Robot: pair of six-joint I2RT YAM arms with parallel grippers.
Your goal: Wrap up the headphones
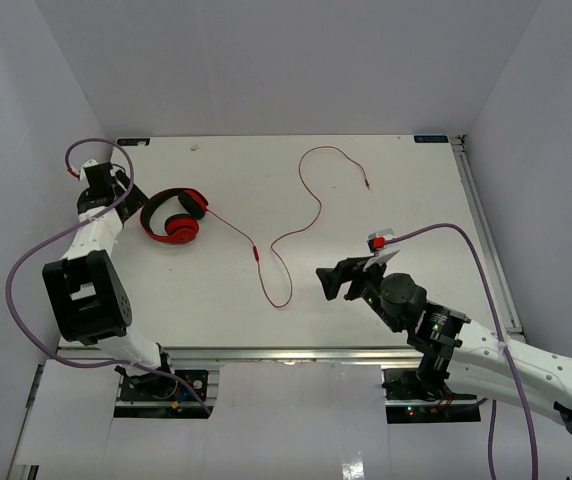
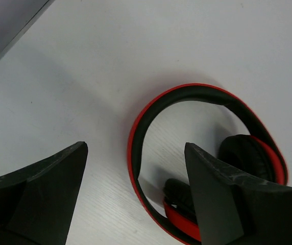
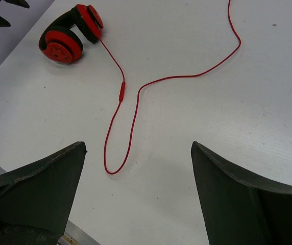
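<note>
The left arm (image 1: 86,290) is rising from its base toward 11 o'clock in the top view, its wrist bending toward 3 o'clock. The left gripper (image 2: 136,147) is hanging low over the table with its jaws spread wide. The right arm (image 1: 486,350) is folding back from an elbow at 4 o'clock. The right gripper (image 3: 138,145) is pointing toward 10 o'clock, jaws wide apart and gripping nothing.

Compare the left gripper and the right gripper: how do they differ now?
The left gripper is at the headphones, on the left of the table; the right gripper is near the front edge, by the loop of the cable. The left gripper frames the headband; the right gripper frames the cable. Both are open and empty.
</note>
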